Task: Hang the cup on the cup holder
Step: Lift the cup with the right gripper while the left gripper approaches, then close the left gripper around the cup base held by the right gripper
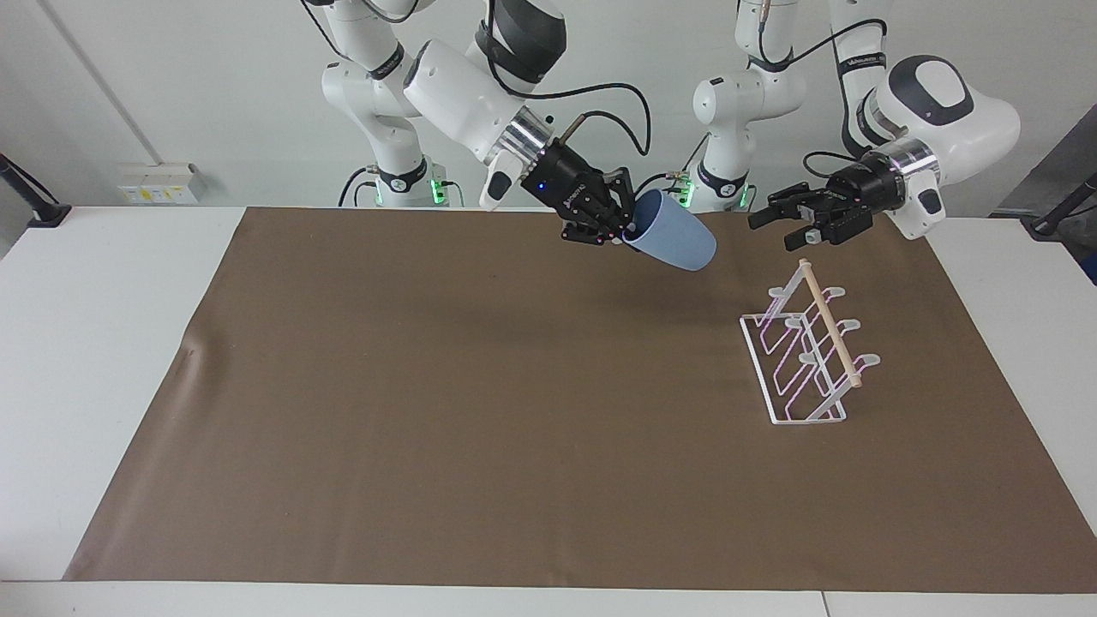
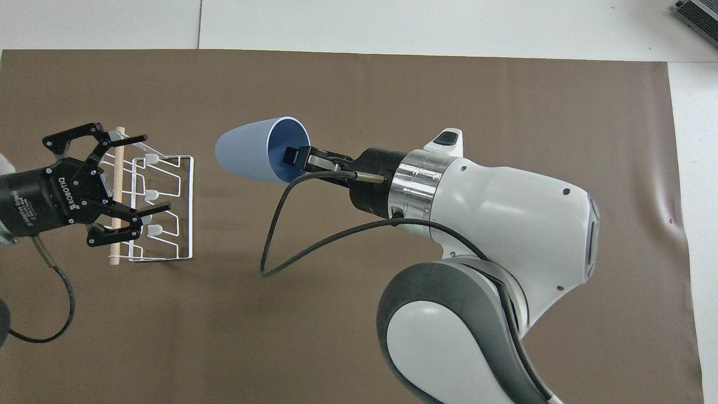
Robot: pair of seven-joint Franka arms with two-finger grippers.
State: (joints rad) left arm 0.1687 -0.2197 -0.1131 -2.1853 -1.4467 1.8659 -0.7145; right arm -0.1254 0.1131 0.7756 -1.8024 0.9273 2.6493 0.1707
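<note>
While being carried above the brown mat (image 1: 428,411), the cup (image 1: 673,242) is lying tilted in the air, rim toward the right gripper (image 1: 619,231), whose fingers are clamping the rim wall, one inside and one outside. It is looking light, stiff and smooth plastic, likely to pivot in a rim pinch. The cup holder (image 1: 806,351) is standing toward the left arm's end; the left gripper (image 1: 787,224) is hovering over it, fingers spread.

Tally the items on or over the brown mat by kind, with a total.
Cups: 1, the light blue cup held by the right gripper
Racks: 1, the white wire cup holder
Grippers: 2, counting the open left gripper
Total: 4
</note>
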